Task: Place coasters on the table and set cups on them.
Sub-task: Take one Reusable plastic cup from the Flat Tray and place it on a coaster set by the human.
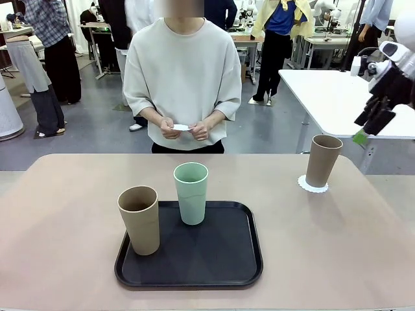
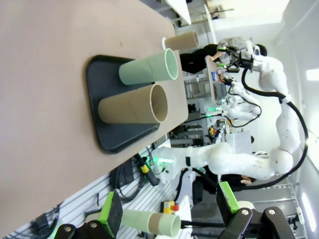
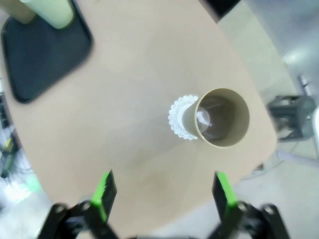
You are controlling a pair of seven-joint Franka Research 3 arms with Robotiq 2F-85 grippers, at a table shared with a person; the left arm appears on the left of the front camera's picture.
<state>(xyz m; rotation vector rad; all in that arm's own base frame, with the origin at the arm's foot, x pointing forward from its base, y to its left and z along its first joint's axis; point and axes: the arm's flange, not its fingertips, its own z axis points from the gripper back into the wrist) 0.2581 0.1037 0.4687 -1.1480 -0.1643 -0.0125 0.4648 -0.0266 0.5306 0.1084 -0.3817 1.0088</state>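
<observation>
Looking past the wide-spread, empty left gripper (image 2: 168, 201) at the bottom edge. Beyond, on the table (image 2: 45, 74): black tray (image 2: 107, 142) bearing green cup (image 2: 144, 71) beside brown cup (image 2: 128, 105); farther off, second brown cup (image 2: 182, 41), clear of the tray.

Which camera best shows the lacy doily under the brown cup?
Right wrist view: it looks down on the doily, scalloped rim clear. Front view shows a thin white edge; in the left wrist view it's too small to tell.
</observation>
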